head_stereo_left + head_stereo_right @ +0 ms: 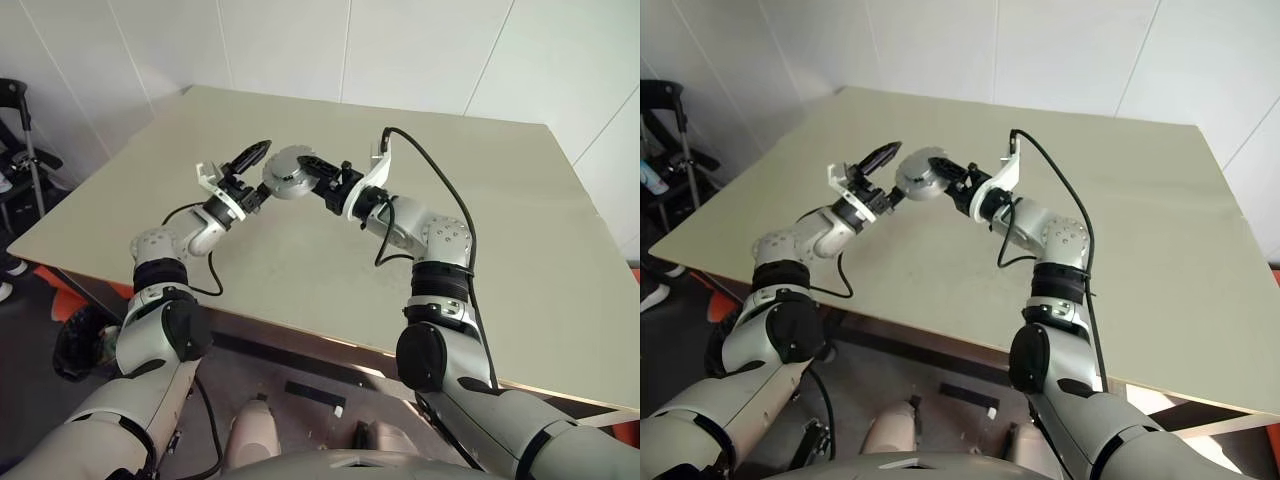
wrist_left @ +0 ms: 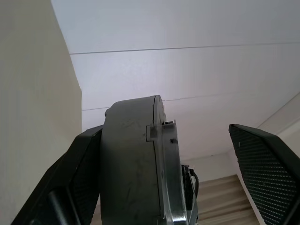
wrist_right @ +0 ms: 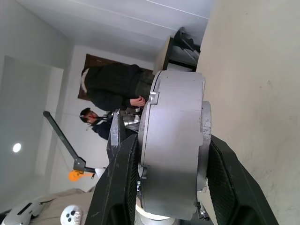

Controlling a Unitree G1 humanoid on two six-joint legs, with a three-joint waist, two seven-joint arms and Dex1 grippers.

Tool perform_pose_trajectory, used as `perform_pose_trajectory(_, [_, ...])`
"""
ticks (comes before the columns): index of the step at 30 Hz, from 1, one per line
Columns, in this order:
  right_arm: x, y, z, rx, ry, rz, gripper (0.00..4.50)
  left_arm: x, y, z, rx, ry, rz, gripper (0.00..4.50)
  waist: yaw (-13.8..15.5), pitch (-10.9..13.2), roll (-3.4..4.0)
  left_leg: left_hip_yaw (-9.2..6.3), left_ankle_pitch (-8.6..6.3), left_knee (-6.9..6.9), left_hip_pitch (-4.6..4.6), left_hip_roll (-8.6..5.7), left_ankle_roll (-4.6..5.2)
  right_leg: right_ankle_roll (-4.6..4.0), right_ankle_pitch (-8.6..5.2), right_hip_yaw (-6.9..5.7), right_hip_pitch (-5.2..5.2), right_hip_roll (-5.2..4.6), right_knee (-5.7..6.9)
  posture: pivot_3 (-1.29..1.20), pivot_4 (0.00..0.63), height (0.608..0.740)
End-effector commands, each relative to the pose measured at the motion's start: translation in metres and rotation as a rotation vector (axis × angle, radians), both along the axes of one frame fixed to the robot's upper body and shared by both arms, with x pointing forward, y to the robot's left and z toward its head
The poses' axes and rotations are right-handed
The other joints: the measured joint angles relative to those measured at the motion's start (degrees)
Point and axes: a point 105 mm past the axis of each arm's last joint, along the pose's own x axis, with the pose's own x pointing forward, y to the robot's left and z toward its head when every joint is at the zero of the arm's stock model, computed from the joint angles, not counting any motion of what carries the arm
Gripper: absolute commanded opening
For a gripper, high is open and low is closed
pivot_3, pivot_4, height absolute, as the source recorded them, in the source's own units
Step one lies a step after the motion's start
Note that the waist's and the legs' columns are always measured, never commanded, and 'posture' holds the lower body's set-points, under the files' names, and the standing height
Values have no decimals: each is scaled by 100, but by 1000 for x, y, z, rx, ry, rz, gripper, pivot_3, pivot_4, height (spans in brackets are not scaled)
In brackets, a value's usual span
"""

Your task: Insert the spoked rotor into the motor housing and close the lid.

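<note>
Above the bench [image 1: 500,220], the left pincer [image 1: 247,172] stands spread: its wrist view shows one finger [image 2: 75,178] against the closed motor housing [image 1: 290,172] and the other finger [image 2: 265,173] well apart. The right pincer [image 1: 322,178] pinches the housing; its wrist view shows both fingers [image 3: 117,183] pressed on the flat faces, with the lid [image 3: 202,140] seated, and people in the background [image 3: 115,89].

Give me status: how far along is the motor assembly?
Looks nearly done: the motor housing is held off the table as one closed unit with the lid seated, so the spoked rotor is presumably inside, unseen. The right pincer clamps it; the left pincer stands open beside it. Left: set it down.
</note>
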Motion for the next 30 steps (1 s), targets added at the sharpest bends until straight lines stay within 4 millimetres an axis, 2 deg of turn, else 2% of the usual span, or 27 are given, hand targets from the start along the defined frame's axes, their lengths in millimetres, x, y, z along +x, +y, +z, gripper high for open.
perform_pose_trajectory(1, [-7, 17, 19, 49, -63, 51, 1936, -13, -22, 3, 6, -14, -129, 4245, 0, 0, 0, 0, 0, 0, 0, 0, 0, 0, 0, 0, 0, 0, 0, 0, 0, 740])
perform_pose_trajectory(4, [-6, 17, 18, 44, -63, 45, 1936, -19, -28, -7, 36, 8, -159, 4245, 13, 0, 0, 0, 0, 1, -1, -1, 0, 1, 1, 0, 1, 0, 0, 0, 0, 740])
perform_pose_trajectory(9, [-5, 15, 16, 34, -61, 36, 1936, -21, -27, -10, 51, 15, -159, 4245, -8, 2, -3, -3, 0, 12, -6, -1, 0, 5, 3, -1, 0, -2, 4, 0, 0, 740])
perform_pose_trajectory(16, [-2, 12, 16, 26, -64, 23, 1936, -17, -21, -4, 33, -11, -112, 4245, -5, 2, -3, -3, 0, 20, -6, -1, 0, 6, 3, 1, 1, -3, 9, 0, 0, 740])
perform_pose_trajectory(20, [-1, 10, 16, 26, -64, 16, 1936, -11, -7, 5, -19, -38, -34, 4245, -3, 2, -3, -3, 0, 21, -6, -1, 0, 6, 4, 0, 1, -3, 9, 0, 0, 740])
perform_pose_trajectory(24, [1, 9, 15, 27, -60, 7, 1936, -9, 4, 6, -18, -45, 7, 4245, -4, 2, -3, -3, 0, 23, -7, -1, 0, 6, 4, 0, 1, -3, 9, 0, 0, 740])
perform_pose_trajectory(30, [3, 9, 17, 26, -61, 5, 1936, -11, 3, 3, 5, -46, -4, 4245, 0, 2, -3, -3, 0, 24, -7, -1, 0, 7, 4, 0, 1, -3, 10, 0, 0, 740])
